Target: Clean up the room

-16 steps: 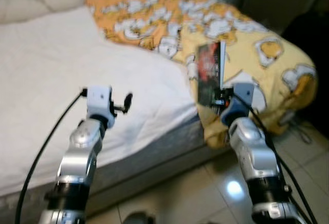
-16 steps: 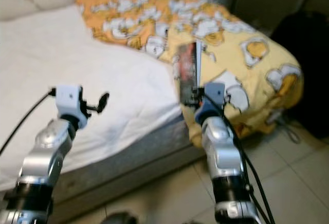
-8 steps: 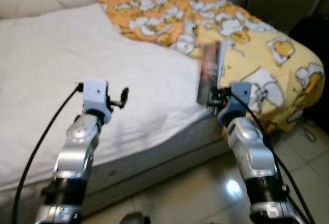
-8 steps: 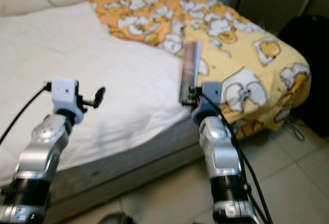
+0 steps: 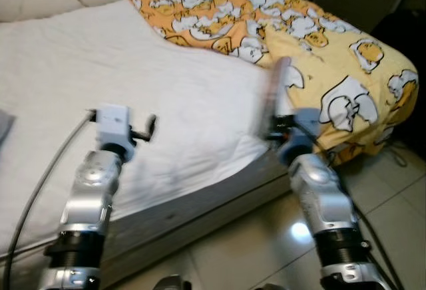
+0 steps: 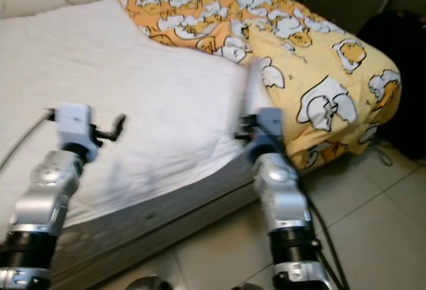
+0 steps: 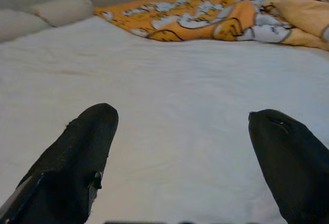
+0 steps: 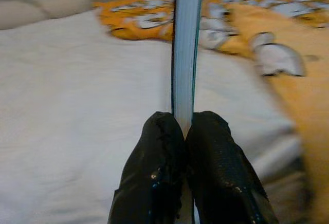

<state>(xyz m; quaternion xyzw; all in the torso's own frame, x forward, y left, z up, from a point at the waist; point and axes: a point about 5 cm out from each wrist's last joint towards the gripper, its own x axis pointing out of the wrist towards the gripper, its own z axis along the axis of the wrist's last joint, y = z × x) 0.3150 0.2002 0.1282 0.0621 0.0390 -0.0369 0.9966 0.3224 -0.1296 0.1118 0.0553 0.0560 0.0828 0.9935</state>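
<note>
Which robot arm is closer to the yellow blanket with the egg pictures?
The right. Its tool, pinching a thin book, is raised beside the yellow egg-print blanket; the left tool hovers farther away over the white bed sheet.

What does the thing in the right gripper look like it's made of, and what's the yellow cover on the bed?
The book pinched in the right gripper looks like paper: a thin, pale stack of page edges between slim covers, probably a paperback. The yellow duvet looks like soft matte printed fabric, likely cotton, since it drapes and creases over the bed's corner.
</note>
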